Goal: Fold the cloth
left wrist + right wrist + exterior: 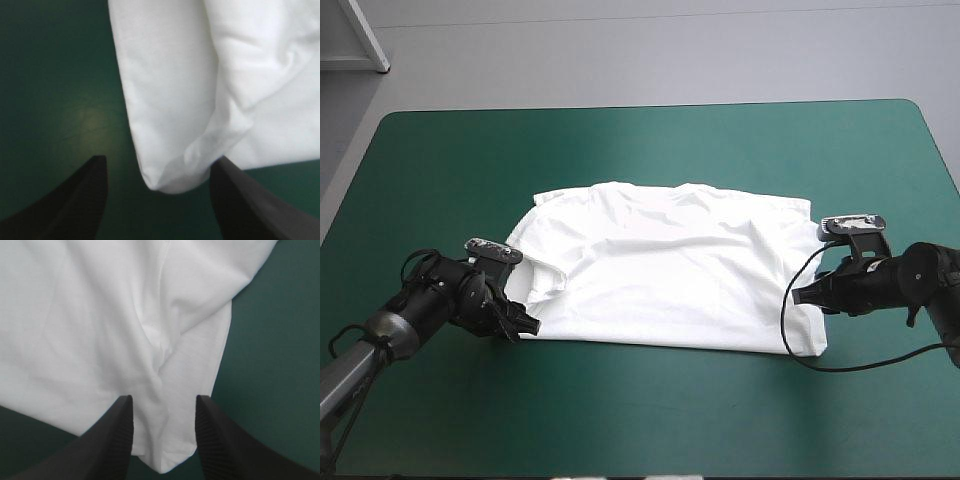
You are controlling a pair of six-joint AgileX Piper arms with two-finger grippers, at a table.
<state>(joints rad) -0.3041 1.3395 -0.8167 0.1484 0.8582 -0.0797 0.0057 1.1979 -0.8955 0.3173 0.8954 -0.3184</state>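
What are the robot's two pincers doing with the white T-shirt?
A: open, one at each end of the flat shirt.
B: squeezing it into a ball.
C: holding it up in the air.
A: the T-shirt lies spread on the table, and the left pincer and right pincer both stand open, with a shirt corner near each gap.

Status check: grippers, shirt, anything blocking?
Left gripper open, straddling the near-left corner of the T-shirt. Right gripper open, hovering above the near-right corner. T-shirt spread flat, lightly wrinkled. Nothing in the way.
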